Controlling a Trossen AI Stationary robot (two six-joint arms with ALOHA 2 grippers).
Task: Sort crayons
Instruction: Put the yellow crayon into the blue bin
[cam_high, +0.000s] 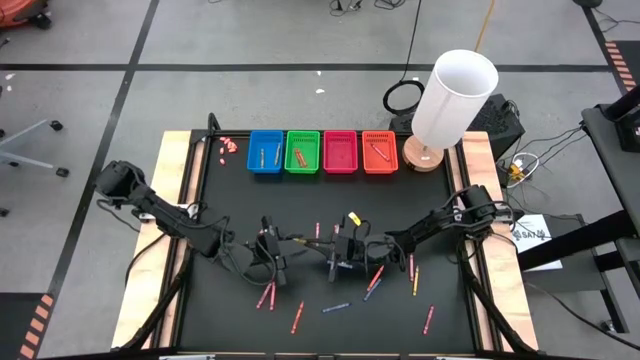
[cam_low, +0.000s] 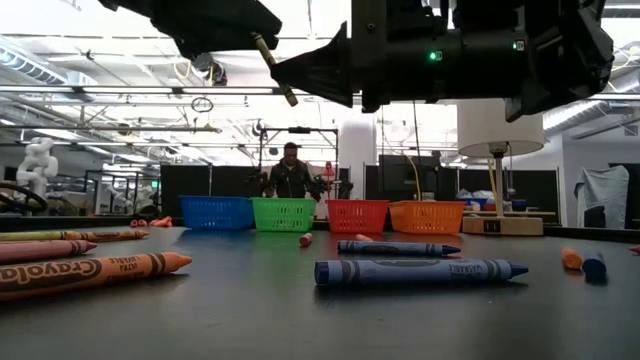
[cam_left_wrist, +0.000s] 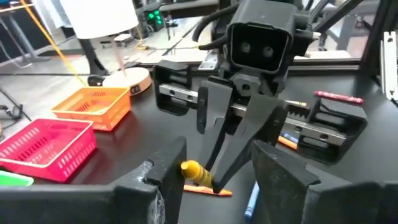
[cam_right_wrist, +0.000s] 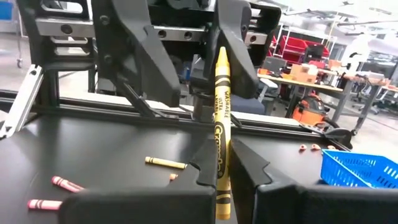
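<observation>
- High view: both arms meet over the middle of the black table. The right gripper is clenched on a yellow crayon; the left gripper faces it with fingers parted, holding nothing, probably so the stick can pass between hands. Loose crayons lie scattered nearer the front; four baskets line the far edge.
- Low view: blue crayon and orange crayon lie flat in front, both paper-wrapped.
- Left wrist view: the right gripper's closed fingers pinch the yellow crayon, its free tip between the left arm's spread fingers.
- Right wrist view: the yellow crayon stands upright, printed wrapper legible, gripped low down.
</observation>
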